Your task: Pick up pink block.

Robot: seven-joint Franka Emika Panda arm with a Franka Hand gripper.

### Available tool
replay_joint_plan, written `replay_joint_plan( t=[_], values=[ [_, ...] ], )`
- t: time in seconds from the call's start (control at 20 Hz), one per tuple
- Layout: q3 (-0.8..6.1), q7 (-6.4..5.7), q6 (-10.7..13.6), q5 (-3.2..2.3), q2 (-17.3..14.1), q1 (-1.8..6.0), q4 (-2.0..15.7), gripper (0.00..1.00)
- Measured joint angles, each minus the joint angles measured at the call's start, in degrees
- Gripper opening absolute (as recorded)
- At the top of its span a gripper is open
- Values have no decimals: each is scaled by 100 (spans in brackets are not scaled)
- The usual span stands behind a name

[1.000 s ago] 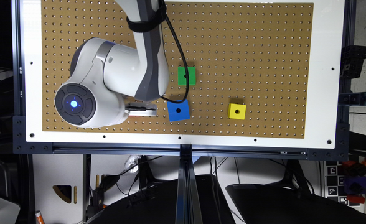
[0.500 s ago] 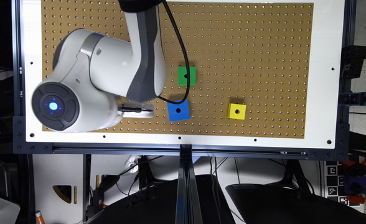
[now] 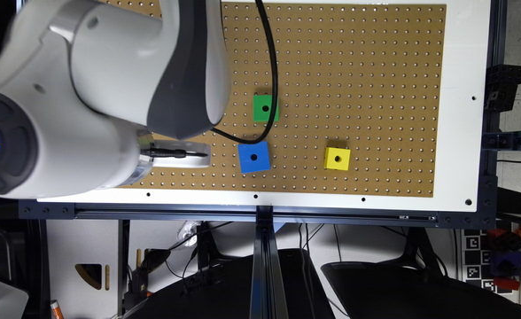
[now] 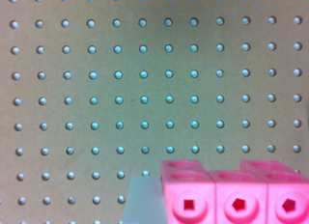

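Pink plastic block (image 4: 236, 195), with small holes, sits close under the wrist camera above the brown pegboard worktop (image 4: 145, 89), beside a pale translucent piece. Whether the tool grips it, I cannot tell. In the exterior view, 3 cubes lie apart: green (image 3: 265, 107), blue (image 3: 254, 157), yellow (image 3: 336, 158).

pegboard (image 3: 353, 66): brown, dotted hole grid | cubes: green (image 3: 265, 107), blue (image 3: 254, 157), yellow (image 3: 336, 158) | pink block (image 4: 236, 195): pink | arm (image 3: 110, 88): white, grey
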State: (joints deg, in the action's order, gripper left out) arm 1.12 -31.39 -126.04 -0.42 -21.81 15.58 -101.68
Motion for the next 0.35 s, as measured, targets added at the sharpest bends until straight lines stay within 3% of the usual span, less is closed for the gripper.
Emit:
replay_joint_plan(
  t=[0.1, 0.35],
  values=[
    [0, 0, 189, 0, 196, 0, 0, 0],
    [2, 0, 290, 0, 368, 0, 3, 0]
  ],
)
